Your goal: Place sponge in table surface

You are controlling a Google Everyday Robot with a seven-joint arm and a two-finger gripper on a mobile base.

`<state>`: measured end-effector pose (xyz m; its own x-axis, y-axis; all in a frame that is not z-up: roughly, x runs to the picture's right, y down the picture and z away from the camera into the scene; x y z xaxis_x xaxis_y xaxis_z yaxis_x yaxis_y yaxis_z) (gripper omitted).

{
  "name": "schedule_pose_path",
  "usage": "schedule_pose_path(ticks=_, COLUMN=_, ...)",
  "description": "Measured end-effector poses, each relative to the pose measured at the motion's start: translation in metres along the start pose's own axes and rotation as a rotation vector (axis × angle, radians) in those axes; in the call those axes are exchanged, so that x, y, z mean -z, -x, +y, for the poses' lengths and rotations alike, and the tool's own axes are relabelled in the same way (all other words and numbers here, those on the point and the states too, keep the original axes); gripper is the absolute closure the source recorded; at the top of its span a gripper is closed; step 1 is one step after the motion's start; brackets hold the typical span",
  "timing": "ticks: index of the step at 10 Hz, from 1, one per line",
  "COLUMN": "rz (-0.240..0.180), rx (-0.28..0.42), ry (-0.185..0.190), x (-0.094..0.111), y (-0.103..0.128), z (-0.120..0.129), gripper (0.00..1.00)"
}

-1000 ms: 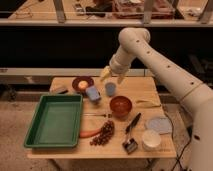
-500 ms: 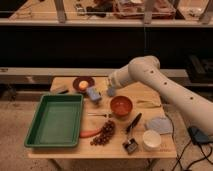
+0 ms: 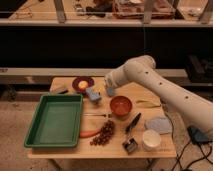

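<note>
Light tan wooden table [image 3: 136,94]: carrying everything listed below.
White robot arm [image 3: 165,92]: reaching in from the right, bending at the elbow above the far edge of the table.
Pincer [image 3: 107,86]: hanging high over the far middle of the table, well above a blue-grey cylindrical cup [image 3: 110,92]; not possible to tell whether it is spread or pressed together.
Small pale blue-grey rectangular sponge [image 3: 92,95]: lying slightly tilted on the bare wood of the table, just left of the cup; not possible to tell whether it is touching the pincer.
Dark red round plate [image 3: 82,83]: sitting at the far side, just beyond and left of the sponge, holding something small and orange.
Green rectangular plastic tray [image 3: 52,142]: taking up the left part of the table.
Orange-brown round bowl [image 3: 120,105]: standing near the middle, nearer than the cup.
Dark cluster of grapes [image 3: 103,134]: lying towards the near edge, right of the tray.
Flat grey-blue cloth [image 3: 159,125]: lying on the right side.
White round cup [image 3: 150,140]: standing by the near right corner, just nearer than the cloth.
</note>
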<state>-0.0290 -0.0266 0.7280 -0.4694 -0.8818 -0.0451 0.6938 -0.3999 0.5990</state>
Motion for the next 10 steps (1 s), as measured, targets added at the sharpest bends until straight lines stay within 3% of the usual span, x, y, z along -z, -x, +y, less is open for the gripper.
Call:
schedule_pose_path(ticks=3, rz=-0.161, rx=0.1, ry=0.046, x=-0.08, y=-0.013, z=0.009, gripper=0.35)
schedule_pose_path(ticks=6, rz=-0.257, rx=0.08, ry=0.078, x=-0.112, y=-0.005, z=0.017, gripper=0.35)
schedule_pose_path(ticks=10, rz=-0.359, rx=0.017, ry=0.121, x=-0.14, y=0.01, z=0.041, gripper=0.35)
